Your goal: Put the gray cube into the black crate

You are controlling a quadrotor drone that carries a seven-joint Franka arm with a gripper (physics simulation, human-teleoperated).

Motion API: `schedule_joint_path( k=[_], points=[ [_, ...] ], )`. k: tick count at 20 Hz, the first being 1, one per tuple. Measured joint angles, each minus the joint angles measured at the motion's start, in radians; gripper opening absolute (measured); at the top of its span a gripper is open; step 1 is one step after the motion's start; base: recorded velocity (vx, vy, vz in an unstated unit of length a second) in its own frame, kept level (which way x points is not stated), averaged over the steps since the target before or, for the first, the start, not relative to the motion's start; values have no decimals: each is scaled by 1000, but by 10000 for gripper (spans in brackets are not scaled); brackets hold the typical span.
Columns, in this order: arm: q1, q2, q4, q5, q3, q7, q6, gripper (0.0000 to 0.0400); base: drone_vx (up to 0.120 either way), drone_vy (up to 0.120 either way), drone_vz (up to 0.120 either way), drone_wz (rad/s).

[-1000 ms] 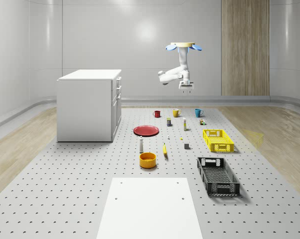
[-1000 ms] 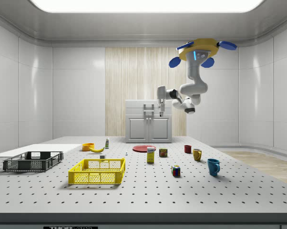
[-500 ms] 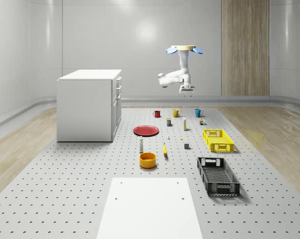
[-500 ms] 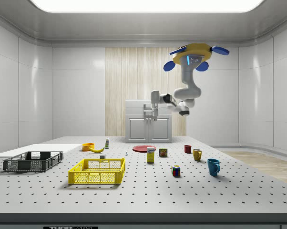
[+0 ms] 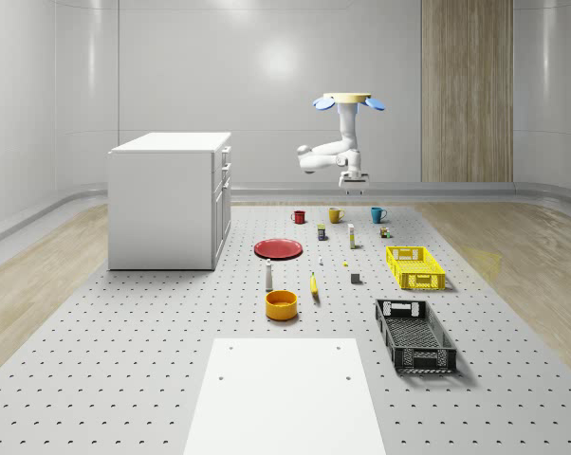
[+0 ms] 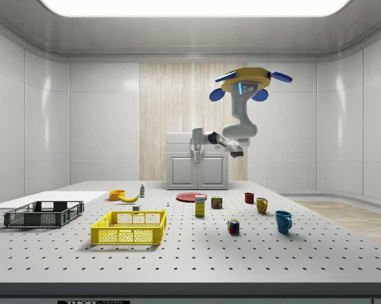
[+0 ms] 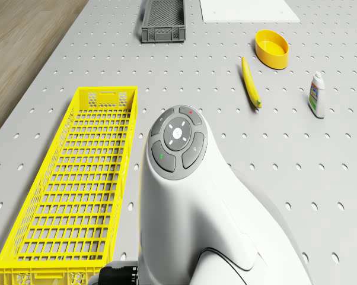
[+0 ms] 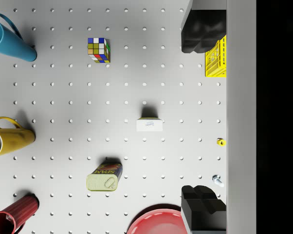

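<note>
From my station, nearest the tabletop's [image 5: 124,379] near edge lies a white panel [image 5: 284,393]; just past it, toward the whole-scene view's right edge, the black crate [image 5: 414,335] sits with nothing in it that I can see; farther in come an orange bowl [image 5: 281,304], a banana [image 5: 314,284] and a white bottle [image 5: 268,276]; the gray cube [image 5: 356,278] rests on the tabletop between the banana and a yellow crate [image 5: 414,266], beyond the black crate and apart from it; next is a red plate [image 5: 279,248], with a white cabinet [image 5: 170,199] by the whole-scene view's left edge; toward the far edge stand a small white box [image 8: 149,125], a tin can [image 8: 104,176] and a colour-puzzle cube [image 8: 98,49], then a row of mugs, red [image 8: 12,219], yellow [image 8: 8,136] and blue [image 8: 10,41]; the drone [image 5: 348,99] hovers high above this far part of the tabletop, its arm [image 5: 328,152] bent beneath it and the jaws pointing straight down over the box and the can, well above them; in the wrist view the jaws stand wide apart, gripping nothing.
</note>
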Motion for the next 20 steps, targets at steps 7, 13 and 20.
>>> schedule_joint_path(
  k=[7,13,20],
  points=[
    [-7,-27,2,13,6,7,25,400,120,0,-120,0],
    [-13,-48,3,22,11,12,45,400,120,0,-120,0],
    [-19,-71,4,33,16,17,66,400,120,0,-120,0]
  ],
)
